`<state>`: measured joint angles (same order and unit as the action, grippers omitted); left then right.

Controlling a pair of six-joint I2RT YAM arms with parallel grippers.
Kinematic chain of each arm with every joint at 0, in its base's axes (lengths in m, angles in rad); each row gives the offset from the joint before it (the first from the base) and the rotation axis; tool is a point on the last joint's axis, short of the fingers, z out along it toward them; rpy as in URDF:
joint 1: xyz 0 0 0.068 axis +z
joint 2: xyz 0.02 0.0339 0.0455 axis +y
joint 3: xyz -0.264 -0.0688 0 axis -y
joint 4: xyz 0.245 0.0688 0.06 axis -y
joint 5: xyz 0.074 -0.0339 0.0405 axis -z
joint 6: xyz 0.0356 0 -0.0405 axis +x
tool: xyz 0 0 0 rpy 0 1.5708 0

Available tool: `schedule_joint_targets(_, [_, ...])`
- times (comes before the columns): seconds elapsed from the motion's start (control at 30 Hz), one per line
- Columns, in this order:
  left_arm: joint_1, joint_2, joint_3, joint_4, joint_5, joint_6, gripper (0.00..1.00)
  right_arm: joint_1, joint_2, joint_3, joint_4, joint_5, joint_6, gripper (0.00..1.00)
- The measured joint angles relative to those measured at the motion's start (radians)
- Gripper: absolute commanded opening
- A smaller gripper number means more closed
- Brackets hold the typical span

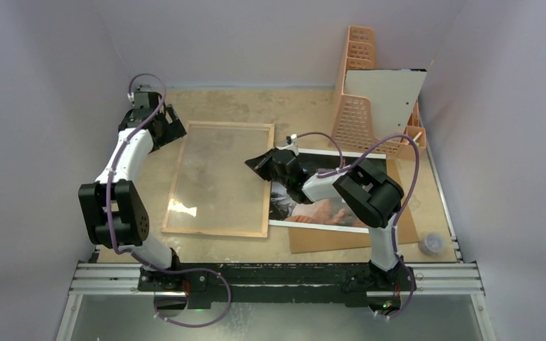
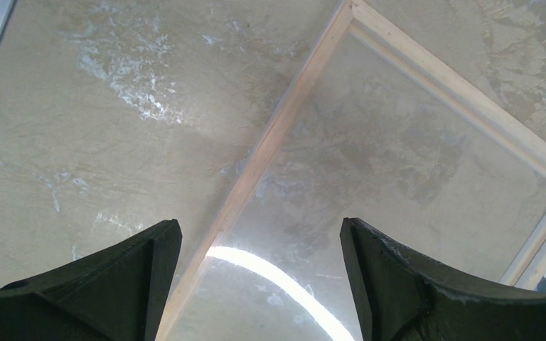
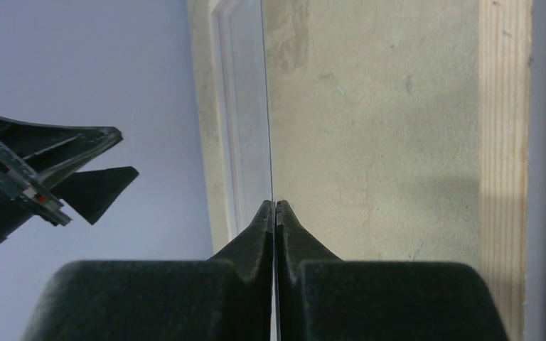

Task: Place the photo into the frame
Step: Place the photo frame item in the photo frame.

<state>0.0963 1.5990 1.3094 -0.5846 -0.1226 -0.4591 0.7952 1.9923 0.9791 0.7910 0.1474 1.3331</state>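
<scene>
Handling the frame's clear sheet is the step in hand. The photo lies mostly flat on a brown backing board [image 1: 327, 241], at three o'clock from the frame [image 1: 217, 177], which rests back-up on the table, left of centre. The right gripper [image 3: 275, 206] is pressed together on a thin sheet seen edge-on, seemingly the edge of the frame's clear sheet. The left gripper [image 2: 259, 231] hangs spread wide over the frame's eleven o'clock corner, gripping nothing. Next, the sheet probably needs laying flat and squaring inside the frame. From above, the right arm covers much of the photo.
</scene>
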Motion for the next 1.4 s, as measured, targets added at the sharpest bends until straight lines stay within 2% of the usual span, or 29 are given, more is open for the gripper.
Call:
schedule_joint_targets(0.2, [0.0, 0.008, -0.044, 0.015, 0.009, 0.007, 0.85, -0.006, 0.0, -0.002, 0.046, -0.008, -0.011, 0.0])
schedule_joint_targets(0.7, [0.0, 0.028, -0.056, 0.024, 0.019, 0.009, 0.84, -0.023, 0.033, -0.001, 0.04, -0.012, -0.04, 0.0])
schedule_joint_targets(1.4, [0.0, 0.037, -0.062, 0.029, 0.019, 0.016, 0.84, -0.033, 0.051, 0.073, -0.101, -0.033, -0.104, 0.0])
